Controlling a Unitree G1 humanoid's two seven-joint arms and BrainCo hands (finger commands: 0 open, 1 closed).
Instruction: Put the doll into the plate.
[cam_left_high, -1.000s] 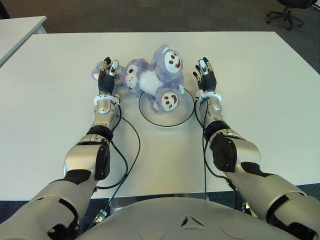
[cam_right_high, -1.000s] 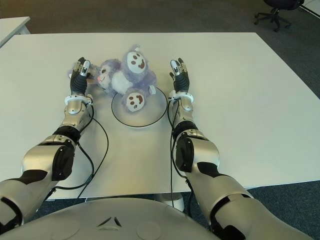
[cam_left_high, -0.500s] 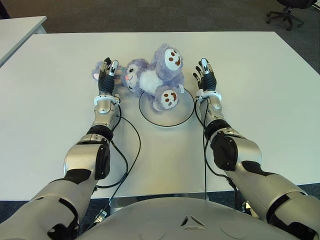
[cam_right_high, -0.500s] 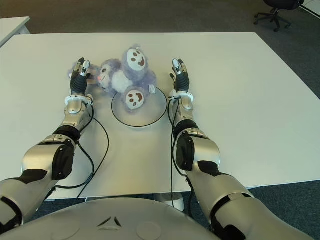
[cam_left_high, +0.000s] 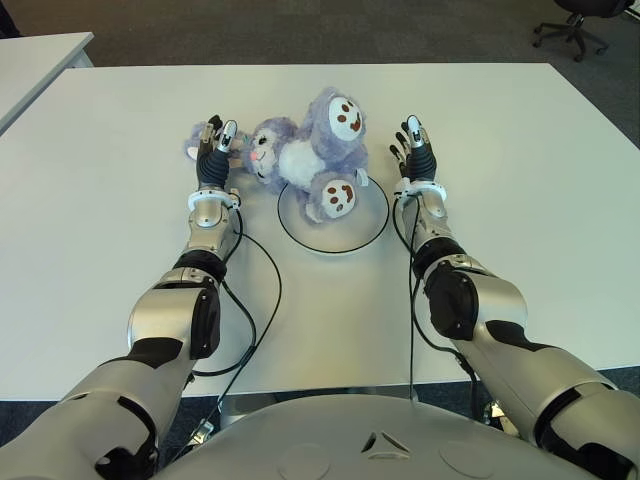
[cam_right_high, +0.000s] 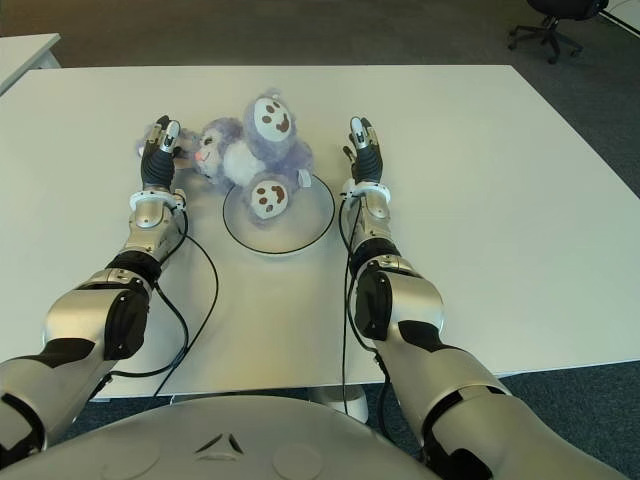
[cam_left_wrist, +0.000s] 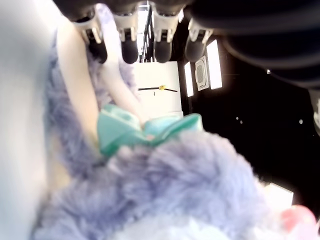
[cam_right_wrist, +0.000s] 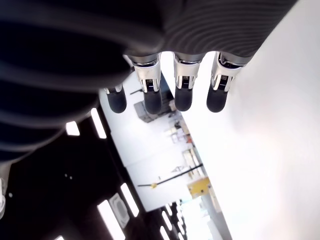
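A purple plush doll with a teal bow lies on its side, its body and one foot over the far-left part of the white, black-rimmed plate. Its head hangs off the plate to the left. My left hand is right beside the doll's head, fingers straight and spread, with fur close under the palm but nothing grasped. My right hand shows just right of the plate, apart from the doll, its fingers extended and empty.
The white table stretches wide on both sides of the plate. Black cables loop along both forearms near the front edge. A second white table stands at the far left, and an office chair at the back right.
My right hand has drifted a little to the right, away from the plate's rim. The doll's lower foot is still in the same place. The left hand has not moved.
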